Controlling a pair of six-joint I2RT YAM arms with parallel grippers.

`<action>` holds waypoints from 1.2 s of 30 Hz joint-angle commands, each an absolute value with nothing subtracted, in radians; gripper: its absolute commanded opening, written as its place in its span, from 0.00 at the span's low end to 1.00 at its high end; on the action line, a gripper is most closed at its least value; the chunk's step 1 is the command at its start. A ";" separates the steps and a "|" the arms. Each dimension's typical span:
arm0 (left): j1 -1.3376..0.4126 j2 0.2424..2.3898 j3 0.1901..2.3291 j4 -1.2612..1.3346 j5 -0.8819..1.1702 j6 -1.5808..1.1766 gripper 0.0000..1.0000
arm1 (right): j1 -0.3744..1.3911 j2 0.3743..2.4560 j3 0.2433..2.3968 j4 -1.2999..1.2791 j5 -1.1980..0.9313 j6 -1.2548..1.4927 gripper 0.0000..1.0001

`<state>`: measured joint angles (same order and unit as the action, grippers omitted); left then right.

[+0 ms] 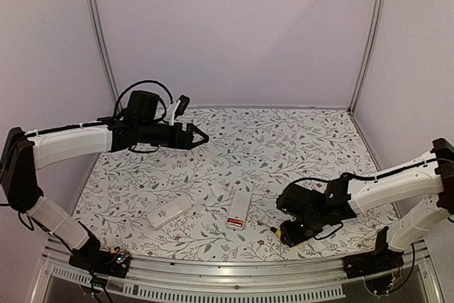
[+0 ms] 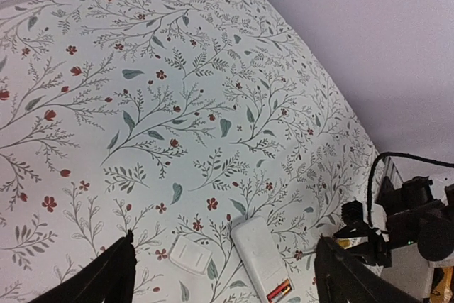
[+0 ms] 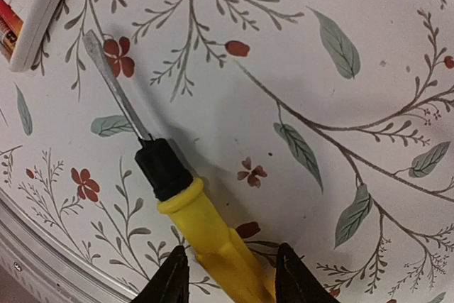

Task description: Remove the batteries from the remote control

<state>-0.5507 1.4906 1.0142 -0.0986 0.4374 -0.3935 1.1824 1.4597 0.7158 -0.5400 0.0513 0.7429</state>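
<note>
Right jaws closely flanking the yellow-handled screwdriver (image 3: 186, 207) lying on the bench (image 1: 284, 147), firm grip unclear, left jaws wide apart, holding nothing, red-orange batteries (image 2: 279, 290) inside the white remote (image 1: 239, 211).

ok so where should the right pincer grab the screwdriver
By the yellow handle, from straight above, right pincer spanning its width: the screwdriver lies flat on the table, and the handle is its thickest part; the thin shaft offers little.
</note>
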 commanded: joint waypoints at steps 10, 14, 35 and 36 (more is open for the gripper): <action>-0.554 1.498 1.000 -0.089 0.455 -0.387 0.86 | 1.221 1.587 0.806 -0.565 0.194 0.707 0.08; -0.569 1.504 1.000 -0.080 0.487 -0.380 0.87 | 1.221 1.575 0.853 -0.551 0.243 0.681 0.00; -0.683 1.630 1.001 0.050 0.807 -0.435 0.75 | 1.221 1.583 1.131 -0.454 0.355 0.380 0.00; -0.686 1.635 1.000 0.055 0.814 -0.439 0.72 | 1.221 1.582 1.133 -0.445 0.355 0.372 0.00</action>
